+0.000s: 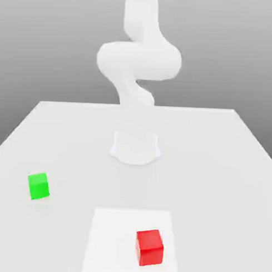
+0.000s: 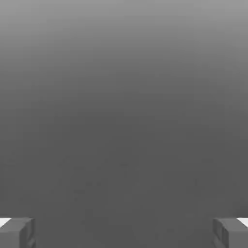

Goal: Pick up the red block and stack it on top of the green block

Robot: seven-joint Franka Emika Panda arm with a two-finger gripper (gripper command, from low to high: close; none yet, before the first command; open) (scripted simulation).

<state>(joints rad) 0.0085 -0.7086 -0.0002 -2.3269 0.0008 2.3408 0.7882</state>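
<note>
Red block lower right of frame | green block left, well apart | gripper fingers spread, holding nothing

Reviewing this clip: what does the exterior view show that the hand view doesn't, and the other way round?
Exterior view: the white table, the green block toward that view's left, the red block nearer the camera on a paler square patch, and the arm rising from its base, clear of both blocks.
Hand view: the gripper with its two fingertips wide apart, nothing between them, against plain grey.
Shared: nothing I can match for certain.
</note>
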